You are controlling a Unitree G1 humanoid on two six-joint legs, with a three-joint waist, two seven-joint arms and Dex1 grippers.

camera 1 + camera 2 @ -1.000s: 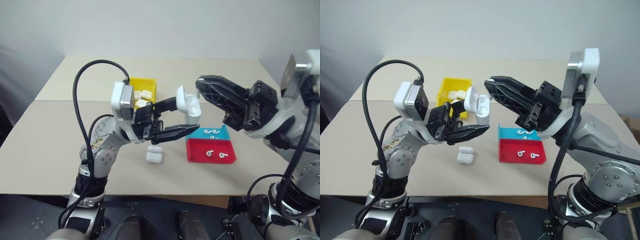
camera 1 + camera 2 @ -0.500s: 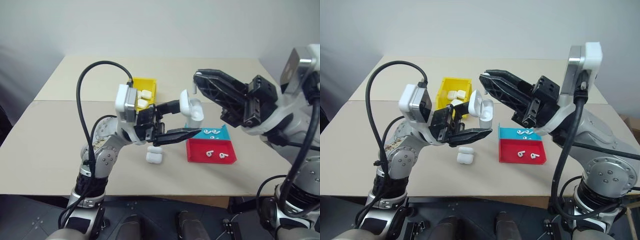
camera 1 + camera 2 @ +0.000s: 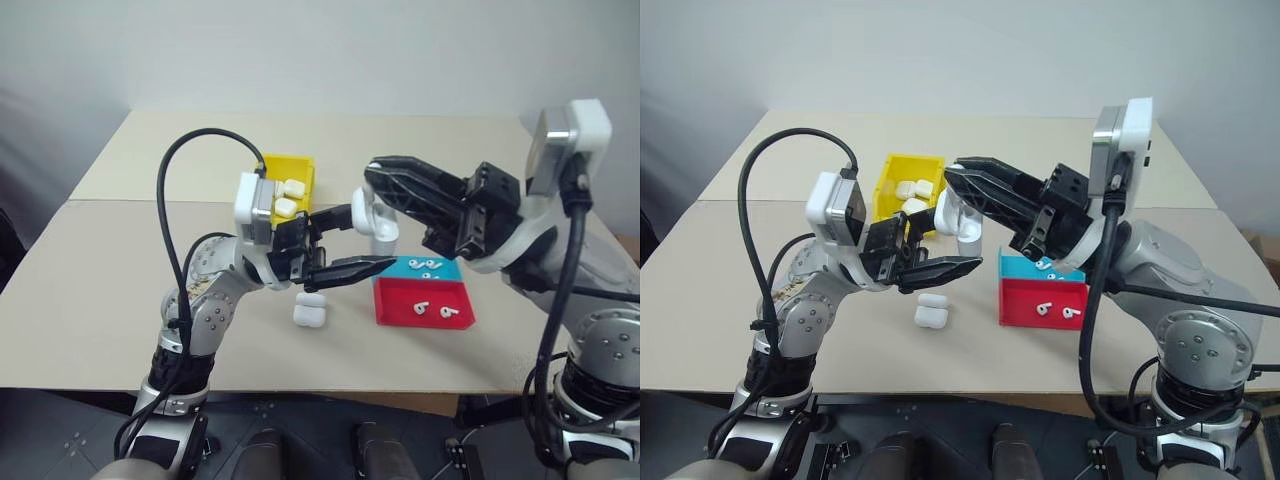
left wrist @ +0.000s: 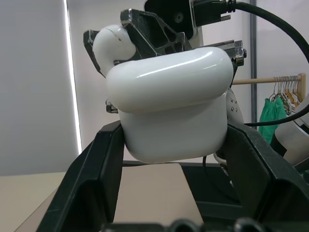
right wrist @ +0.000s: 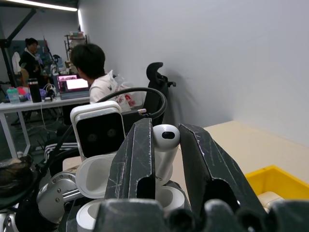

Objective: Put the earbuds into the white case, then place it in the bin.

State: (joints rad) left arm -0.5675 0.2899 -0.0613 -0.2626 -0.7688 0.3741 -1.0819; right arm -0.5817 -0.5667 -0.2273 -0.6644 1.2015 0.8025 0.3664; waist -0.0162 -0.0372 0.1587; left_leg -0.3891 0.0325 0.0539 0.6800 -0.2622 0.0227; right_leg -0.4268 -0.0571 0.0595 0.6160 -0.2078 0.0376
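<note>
**Earbud brought over the open case held above the table**

Since the earlier frames, the right gripper (image 3: 958, 172) had been carried slightly leftward, its tips staying close above the white case (image 3: 962, 222). The left gripper (image 3: 362, 238) had kept its place.

The case was held clamped between the left gripper's fingers, raised well above the table (image 3: 110, 280) with its lid flipped open, evidently so that its mouth faced the approaching earbud. In the right wrist view, one earbud (image 5: 165, 140) was seen pinched between the right gripper's nearly closed fingers (image 5: 137, 154), just above the open case; it was judged not yet seated.

Relative to the held case: the yellow bin (image 3: 288, 165) lay behind it and to the left, with several closed white cases (image 3: 283, 196) inside. One spare case (image 3: 309, 307) lay on the table below it. The red tray (image 3: 425, 304), below and to the right, held two earbuds (image 3: 431, 309); the teal tray (image 3: 452, 271) touching it behind held a few more, partly hidden by the right arm.
</note>
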